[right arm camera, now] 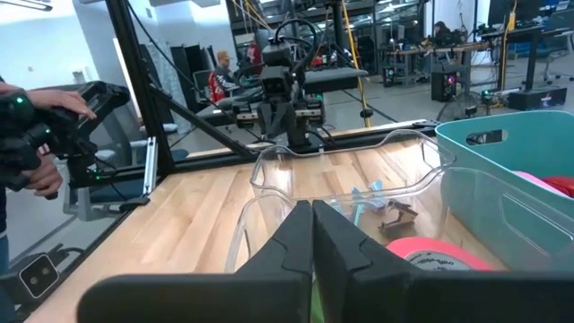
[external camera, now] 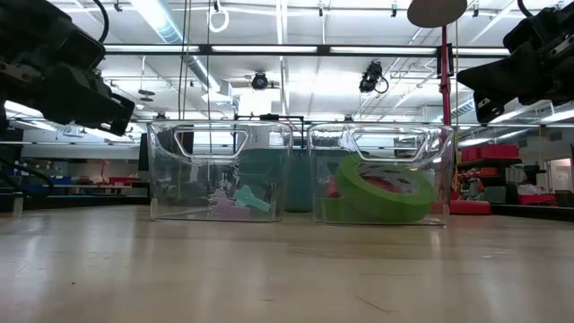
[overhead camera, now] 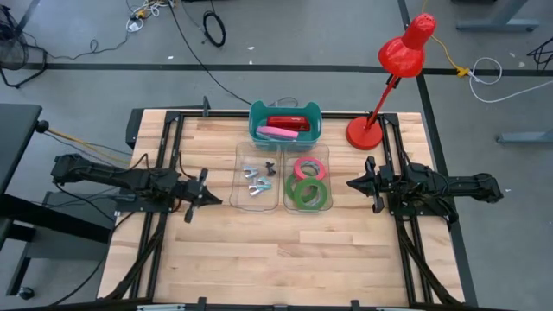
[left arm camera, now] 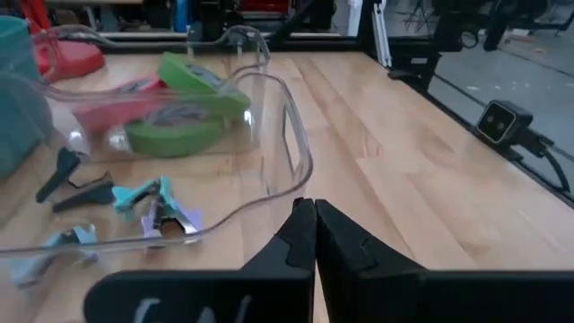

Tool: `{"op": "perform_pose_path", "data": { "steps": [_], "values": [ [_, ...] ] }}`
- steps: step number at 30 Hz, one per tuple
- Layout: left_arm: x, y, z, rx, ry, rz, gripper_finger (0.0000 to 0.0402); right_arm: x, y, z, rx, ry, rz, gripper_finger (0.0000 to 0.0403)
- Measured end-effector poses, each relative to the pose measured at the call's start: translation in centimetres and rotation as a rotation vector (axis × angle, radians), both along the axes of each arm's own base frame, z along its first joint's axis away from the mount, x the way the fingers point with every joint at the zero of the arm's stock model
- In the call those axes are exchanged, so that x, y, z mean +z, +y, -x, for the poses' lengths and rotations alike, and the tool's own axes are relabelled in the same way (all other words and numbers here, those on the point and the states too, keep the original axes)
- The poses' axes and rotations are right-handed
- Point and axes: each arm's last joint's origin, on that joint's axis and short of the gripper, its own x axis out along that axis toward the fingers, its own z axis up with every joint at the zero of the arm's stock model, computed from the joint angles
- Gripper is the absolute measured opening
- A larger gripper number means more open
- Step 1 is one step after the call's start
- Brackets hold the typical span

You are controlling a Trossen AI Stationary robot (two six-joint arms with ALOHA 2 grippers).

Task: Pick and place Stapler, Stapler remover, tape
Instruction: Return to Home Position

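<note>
A teal bin [overhead camera: 284, 123] at the table's far middle holds a red stapler [overhead camera: 287, 120] and a pink one [overhead camera: 276, 132]. In front of it stand two clear bins. The left bin [overhead camera: 258, 177] holds several small staple removers [left arm camera: 148, 202]. The right bin [overhead camera: 308, 179] holds the tape: a red-pink roll [overhead camera: 309, 168] and green rolls [overhead camera: 308, 193], one green roll leaning on the others [external camera: 386, 190]. My left gripper [overhead camera: 214, 199] is shut, left of the clear bins and above the table. My right gripper [overhead camera: 351, 183] is shut, right of the tape bin.
A red desk lamp [overhead camera: 393, 78] stands with its base [overhead camera: 365, 131] at the far right of the table, near my right arm. Bare wood lies in front of the bins [overhead camera: 276, 250]. A person's hands [right arm camera: 36, 135] show beyond the table's near side.
</note>
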Motion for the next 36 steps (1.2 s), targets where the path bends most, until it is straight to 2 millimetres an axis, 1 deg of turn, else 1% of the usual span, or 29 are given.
{"op": "perform_pose_path", "data": {
  "steps": [7,23,31,36],
  "values": [
    [0.8,0.3,0.4,0.056,-0.1,-0.08,0.0003,0.0,0.0,0.0,0.0,0.0,0.0,0.0006],
    [1.6,1.7,1.3,0.153,-0.192,-0.042,0.0003,0.0,0.0,0.0,0.0,0.0,0.0,0.0006],
    [2.3,1.8,1.9,0.174,-0.277,-0.035,0.0005,0.0,0.0,0.0,0.0,0.0,0.0,0.0006],
    [2.2,1.8,1.9,0.177,-0.268,-0.007,0.0003,0.0,0.0,0.0,0.0,0.0,0.0,0.0006]
  ]
}}
